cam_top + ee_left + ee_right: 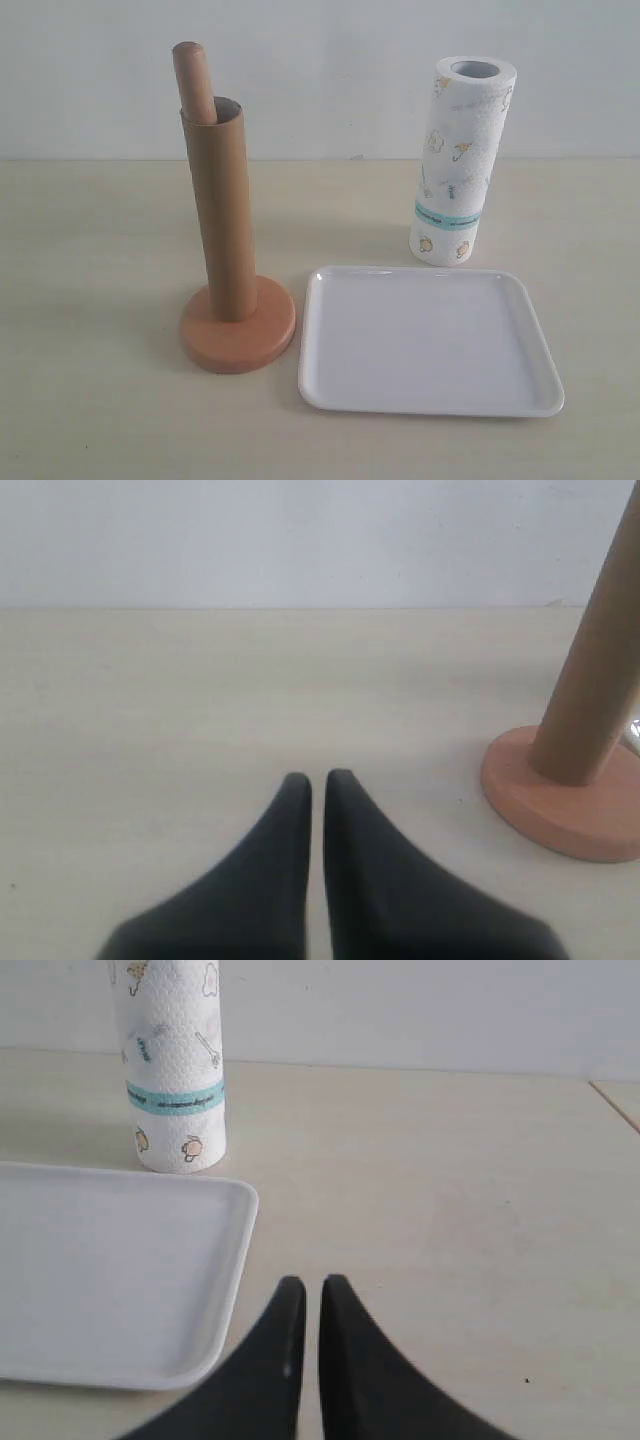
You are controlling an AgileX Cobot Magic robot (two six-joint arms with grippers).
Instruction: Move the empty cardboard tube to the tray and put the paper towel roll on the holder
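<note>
The brown cardboard tube (220, 210) stands slipped over the post of the wooden holder (238, 338), whose round top (192, 75) pokes out above it. Right of the holder lies the white tray (428, 340), with nothing on it. Behind the tray the paper towel roll (458, 160) stands upright. Neither gripper shows in the exterior view. My left gripper (316, 778) is shut and empty, with the tube (595, 670) and the holder base (560, 805) some way off. My right gripper (306, 1284) is shut and empty beside the tray's rim (240, 1230); the roll (172, 1070) stands beyond.
A pale wooden tabletop (90, 250) stretches around everything, with a white wall (330, 60) behind it. A seam or table edge (615, 1105) shows in the right wrist view.
</note>
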